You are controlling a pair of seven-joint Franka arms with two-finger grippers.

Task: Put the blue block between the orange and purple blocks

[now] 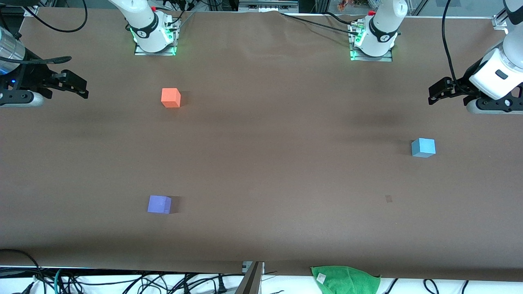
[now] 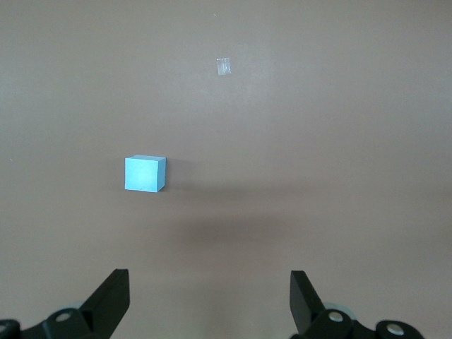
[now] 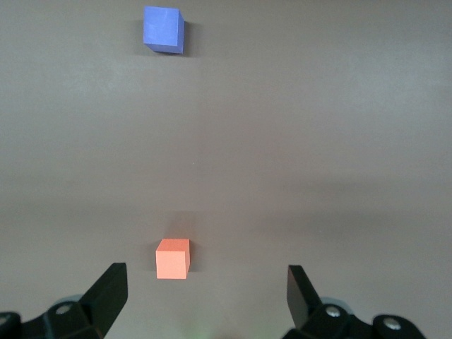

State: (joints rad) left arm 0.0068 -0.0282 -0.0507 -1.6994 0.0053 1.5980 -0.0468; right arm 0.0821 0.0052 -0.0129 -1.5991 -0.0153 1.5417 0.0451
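The blue block (image 1: pixel 423 147) (image 2: pixel 145 174), a light sky-blue cube, sits on the brown table toward the left arm's end. The orange block (image 1: pixel 170 97) (image 3: pixel 172 258) and the purple block (image 1: pixel 159 204) (image 3: pixel 164 30) lie toward the right arm's end, apart from each other, with the purple one nearer the front camera. My left gripper (image 1: pixel 433 94) (image 2: pixel 208 275) hangs open and empty above the table's end, a short way from the blue block. My right gripper (image 1: pixel 83 87) (image 3: pixel 205 268) hangs open and empty above the other end, near the orange block.
A green cloth (image 1: pixel 345 277) lies at the table's front edge. A small pale patch (image 1: pixel 388 199) (image 2: pixel 223 66) marks the tabletop near the blue block. The two arm bases (image 1: pixel 153 36) (image 1: pixel 374 41) stand along the back edge, with cables around them.
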